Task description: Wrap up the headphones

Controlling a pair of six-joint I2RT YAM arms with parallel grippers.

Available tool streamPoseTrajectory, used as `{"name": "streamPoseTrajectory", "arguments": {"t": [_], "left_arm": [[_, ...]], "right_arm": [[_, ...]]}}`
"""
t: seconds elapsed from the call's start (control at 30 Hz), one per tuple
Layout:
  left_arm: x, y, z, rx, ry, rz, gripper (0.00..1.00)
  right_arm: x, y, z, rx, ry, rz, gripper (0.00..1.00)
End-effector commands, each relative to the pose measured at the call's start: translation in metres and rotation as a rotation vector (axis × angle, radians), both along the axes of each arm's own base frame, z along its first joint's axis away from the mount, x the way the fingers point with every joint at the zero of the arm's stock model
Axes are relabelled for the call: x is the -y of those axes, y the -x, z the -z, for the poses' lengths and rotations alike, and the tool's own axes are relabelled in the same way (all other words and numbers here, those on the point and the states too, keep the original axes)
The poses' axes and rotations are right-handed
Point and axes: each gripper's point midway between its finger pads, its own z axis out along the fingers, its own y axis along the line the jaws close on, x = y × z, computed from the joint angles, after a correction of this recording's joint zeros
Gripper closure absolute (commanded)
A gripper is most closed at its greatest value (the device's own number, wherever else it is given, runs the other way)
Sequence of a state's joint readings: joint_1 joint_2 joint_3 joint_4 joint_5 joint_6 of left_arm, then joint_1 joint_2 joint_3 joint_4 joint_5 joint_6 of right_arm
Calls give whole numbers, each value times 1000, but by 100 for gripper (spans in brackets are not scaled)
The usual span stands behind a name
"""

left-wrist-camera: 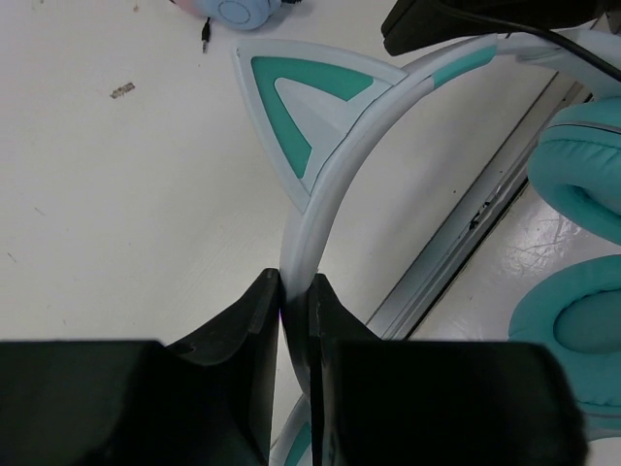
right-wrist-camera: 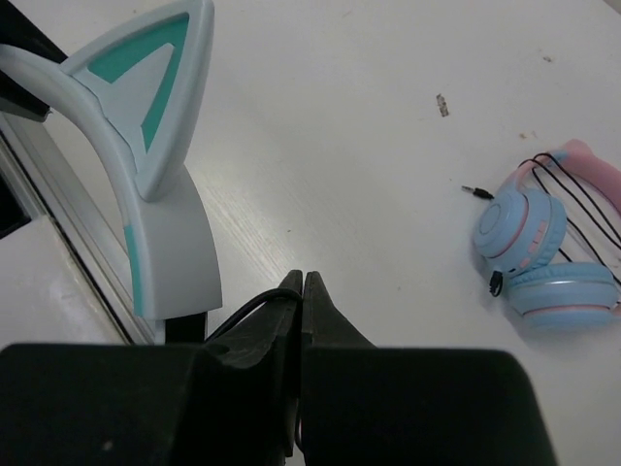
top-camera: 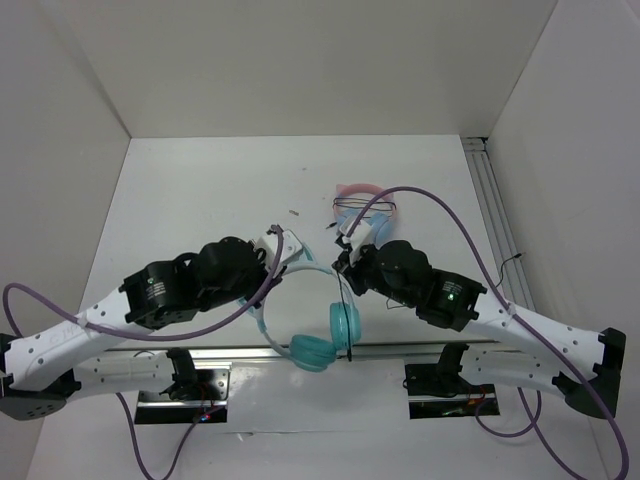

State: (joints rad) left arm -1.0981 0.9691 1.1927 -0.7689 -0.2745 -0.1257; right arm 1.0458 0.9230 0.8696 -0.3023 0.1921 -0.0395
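Note:
The teal headphones are held up over the table's near edge, cups hanging low and the white-and-teal headband arching left. My left gripper is shut on the headband just below a cat ear; it also shows in the left wrist view. My right gripper is shut on the thin black cable, pinched at the fingertips in the right wrist view. The cable hangs down past the cups. The other cat ear stands left of my right gripper.
A second pair with a pink headband and light-blue cups lies on the table behind my right gripper, its black cable wound round it and its plug free. It also shows from above. A metal rail runs along the near edge.

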Motion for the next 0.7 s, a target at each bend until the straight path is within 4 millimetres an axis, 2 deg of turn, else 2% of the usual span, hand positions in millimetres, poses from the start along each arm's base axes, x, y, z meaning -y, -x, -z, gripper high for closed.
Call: {"name": "streamPoseTrajectory", "arguments": {"t": [0.0, 0.03, 0.1, 0.17, 0.2, 0.23, 0.27, 0.33, 0.37, 0.5, 0.53, 0.57, 0.67], "left_arm": [[30, 31, -40, 10, 186, 223, 100], [30, 33, -49, 22, 216, 234, 100], [30, 35, -53, 28, 234, 244, 100], [25, 38, -69, 58, 281, 247, 100], [27, 38, -72, 61, 294, 256, 100], [26, 39, -79, 70, 323, 253, 100], [26, 41, -79, 67, 325, 261, 100], [25, 42, -85, 72, 350, 258, 100], [23, 43, -89, 82, 367, 259, 100], [22, 43, -97, 81, 391, 243, 100], [23, 42, -100, 78, 405, 239, 100], [21, 44, -103, 84, 414, 240, 100], [18, 45, -117, 85, 485, 219, 100]], "right_arm": [[-5, -4, -20, 36, -30, -5, 98], [-7, -3, -22, 37, -40, -18, 96], [-11, 1, -16, 24, -39, -50, 95], [-19, 5, -18, 36, -67, -93, 89], [-21, 7, -11, 28, -66, -111, 87], [-27, 8, -16, 44, -101, -132, 85], [-30, 10, -15, 47, -114, -148, 76], [-39, 16, -16, 65, -166, -202, 71], [-43, 19, -16, 70, -183, -226, 63], [-50, 18, -11, 103, -263, -262, 45], [-50, 17, 3, 85, -263, -264, 37], [-52, 15, -8, 109, -323, -269, 35], [-56, 8, -1, 93, -387, -301, 31]]}}
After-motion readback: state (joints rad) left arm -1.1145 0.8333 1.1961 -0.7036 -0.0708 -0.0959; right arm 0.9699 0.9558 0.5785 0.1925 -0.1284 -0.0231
